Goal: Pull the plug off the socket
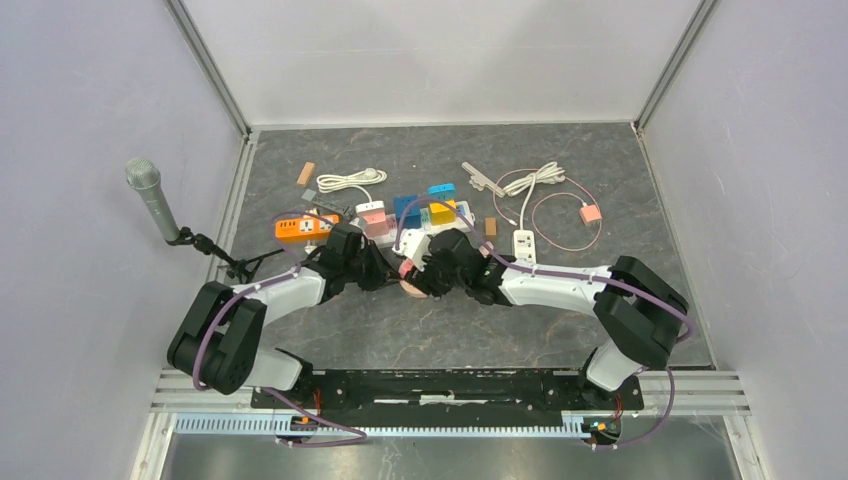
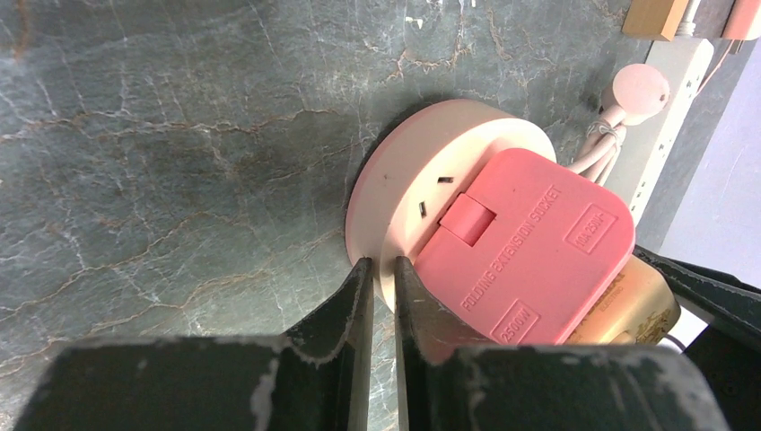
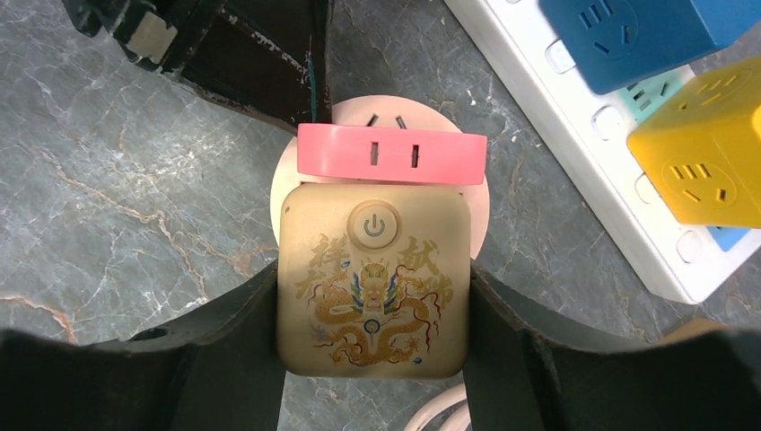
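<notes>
Gold plug (image 3: 372, 278): middle of the table (image 1: 450, 340), seated hard against the pink adapter (image 3: 392, 154) on the round socket (image 2: 404, 180); pins hidden.
Right gripper (image 3: 372, 292): clamped on the plug, one finger on each side.
Left gripper (image 2: 379, 269): closed, tips at the socket rim; pinching or just bracing, can't tell.
Progress: grasp done, brace looks set; no gap at the joint, so the pull itself is left.
Facing: button face looks back at the right wrist.
Long axis: body near square, none obvious; the plug-adapter stack runs away from the right gripper.
</notes>
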Available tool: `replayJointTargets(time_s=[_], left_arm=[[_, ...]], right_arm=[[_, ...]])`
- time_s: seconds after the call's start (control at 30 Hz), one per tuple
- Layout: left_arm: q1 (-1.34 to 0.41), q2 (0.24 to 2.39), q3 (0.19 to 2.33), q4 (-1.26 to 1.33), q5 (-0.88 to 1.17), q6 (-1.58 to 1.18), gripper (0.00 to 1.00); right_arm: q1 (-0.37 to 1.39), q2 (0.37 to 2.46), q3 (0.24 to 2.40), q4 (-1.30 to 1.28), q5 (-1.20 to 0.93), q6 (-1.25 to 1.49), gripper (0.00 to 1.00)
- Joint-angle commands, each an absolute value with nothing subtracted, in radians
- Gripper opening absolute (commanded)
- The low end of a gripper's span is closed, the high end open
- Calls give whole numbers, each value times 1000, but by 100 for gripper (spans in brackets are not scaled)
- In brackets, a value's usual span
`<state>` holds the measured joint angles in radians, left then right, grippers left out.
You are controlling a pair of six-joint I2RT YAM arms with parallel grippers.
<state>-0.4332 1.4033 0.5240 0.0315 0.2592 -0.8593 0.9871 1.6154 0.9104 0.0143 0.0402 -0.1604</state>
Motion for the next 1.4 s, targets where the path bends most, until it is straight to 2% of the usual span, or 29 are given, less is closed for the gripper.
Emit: replayJointTargets(time_s=[0.0,0.2,0.27,0.4,0.6,0.87,0.97,1.07,1.17,1.37], left_arm=[[-436,1479,475,-153,137,-786,19],[-436,1479,479,-157,139,-775,19],[-436,1477,481,-163,137,-770,19],[-436,1436,480,-169,131,-765,19],[-436,1413,488,-190,124,-742,19],[-436,1412,487,-193,137,-731,20],[-436,1410,496,-203,140,-724,20],[-436,1404,498,-214,135,-723,20],[-436,1375,499,-230,111,-722,20],[-436,1359,523,-258,98,-704,20]], right_arm=[[959,1578,938,106,-137,-121,0],[882,1537,871,285,-387,115,0],[889,1531,869,307,-365,137,0],[1011,1520,919,207,-123,-73,0],[1034,1519,869,260,-79,-97,0],[922,1540,818,430,-364,179,0],[974,1562,856,351,-292,90,0],[1057,1546,877,271,-91,-86,0],[1062,1510,848,302,-37,-96,0],[951,1497,803,450,-267,149,0]])
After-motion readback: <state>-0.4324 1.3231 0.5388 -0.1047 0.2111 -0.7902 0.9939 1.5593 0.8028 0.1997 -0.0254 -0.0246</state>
